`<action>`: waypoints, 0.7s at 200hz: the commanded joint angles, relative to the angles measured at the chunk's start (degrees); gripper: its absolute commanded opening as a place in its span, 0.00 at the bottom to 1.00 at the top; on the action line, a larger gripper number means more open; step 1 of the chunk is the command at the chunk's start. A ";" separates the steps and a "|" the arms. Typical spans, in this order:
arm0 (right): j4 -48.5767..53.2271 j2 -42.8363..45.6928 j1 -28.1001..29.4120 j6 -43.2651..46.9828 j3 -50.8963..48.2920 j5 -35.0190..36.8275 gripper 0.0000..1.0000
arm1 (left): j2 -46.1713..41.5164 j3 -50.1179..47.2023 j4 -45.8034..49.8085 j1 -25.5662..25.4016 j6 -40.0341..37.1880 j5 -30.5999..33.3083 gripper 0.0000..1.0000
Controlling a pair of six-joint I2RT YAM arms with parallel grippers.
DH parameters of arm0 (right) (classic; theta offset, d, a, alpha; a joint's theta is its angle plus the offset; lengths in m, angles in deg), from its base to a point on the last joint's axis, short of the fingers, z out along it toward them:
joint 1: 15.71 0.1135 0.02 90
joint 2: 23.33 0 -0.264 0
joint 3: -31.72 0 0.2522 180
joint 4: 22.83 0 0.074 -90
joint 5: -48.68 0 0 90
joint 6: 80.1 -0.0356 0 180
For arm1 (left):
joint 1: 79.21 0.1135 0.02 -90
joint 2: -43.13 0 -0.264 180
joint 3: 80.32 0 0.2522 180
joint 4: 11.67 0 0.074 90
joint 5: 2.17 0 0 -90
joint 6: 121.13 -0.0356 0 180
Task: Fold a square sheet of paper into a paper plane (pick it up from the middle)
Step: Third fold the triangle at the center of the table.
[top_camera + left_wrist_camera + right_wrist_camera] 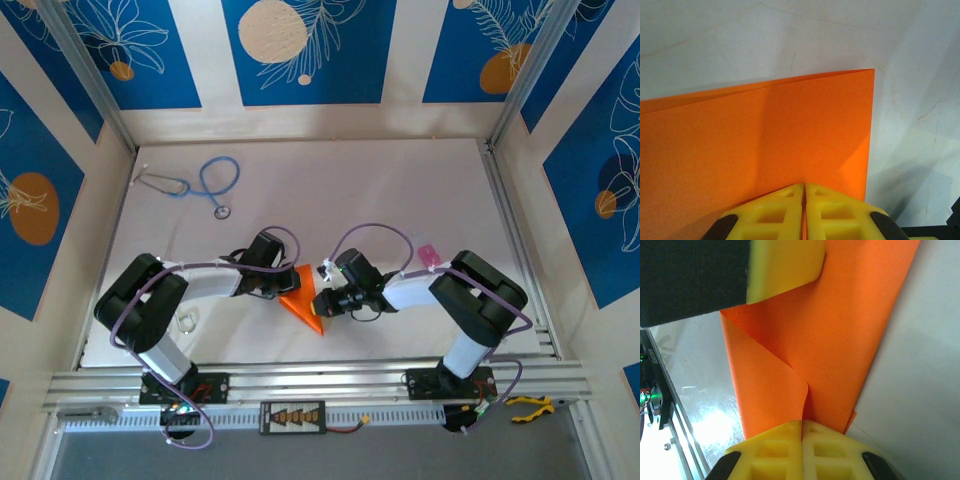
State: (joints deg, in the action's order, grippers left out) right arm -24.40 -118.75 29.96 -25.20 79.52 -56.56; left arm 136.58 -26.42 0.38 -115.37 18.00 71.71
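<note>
The left hand is pinching the orange paper with its yellow fingers pressed together, and a sliver of orange is showing in the seam between them in the left wrist view. Ahead of those fingertips the orange paper is spreading out as a folded layer, its straight edge running off to the hand's left and lying over the pale desk.

The right hand is also clamping the paper, its fingers closed on it. Just in front of this hand the orange paper is curling into a soft fold, and one finger of the left hand is pressing on the sheet at its far end.

From above, the paper is sitting between the two hands as a pointed triangle. A blue stethoscope is lying well beyond the left hand, and a small pink thing is resting behind the right hand, beside its arm.
</note>
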 commanded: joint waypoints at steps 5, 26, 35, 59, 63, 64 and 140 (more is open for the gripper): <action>1.97 -0.98 -0.23 -0.09 0.85 -0.03 0.02 | 0.97 -0.07 0.74 0.72 -0.12 0.04 0.10; 2.19 -0.48 -0.10 0.20 1.11 -0.70 0.02 | 1.35 0.37 0.91 0.74 -0.26 -0.21 0.10; 2.39 -0.23 -0.14 0.36 1.29 -0.90 0.02 | 1.55 0.46 0.86 0.70 -0.34 -0.23 0.10; 2.74 -0.24 -0.05 1.10 2.13 -1.50 0.02 | 1.86 0.47 0.70 0.74 -0.29 -0.32 0.10; 2.88 -0.35 -0.05 1.16 2.31 -1.50 0.02 | 1.91 0.47 0.75 0.70 -0.26 -0.40 0.10; 2.91 -0.37 -0.05 1.21 2.37 -1.47 0.02 | 1.91 0.47 0.75 0.68 -0.26 -0.40 0.10; 4.14 -2.53 -0.02 1.04 3.39 -1.04 0.02 | 2.00 0.38 0.75 0.68 -0.42 -0.41 0.10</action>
State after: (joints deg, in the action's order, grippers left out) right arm -22.28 -120.26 29.96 -24.71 82.08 -56.80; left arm 137.06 -26.38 -0.43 -115.33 17.97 71.31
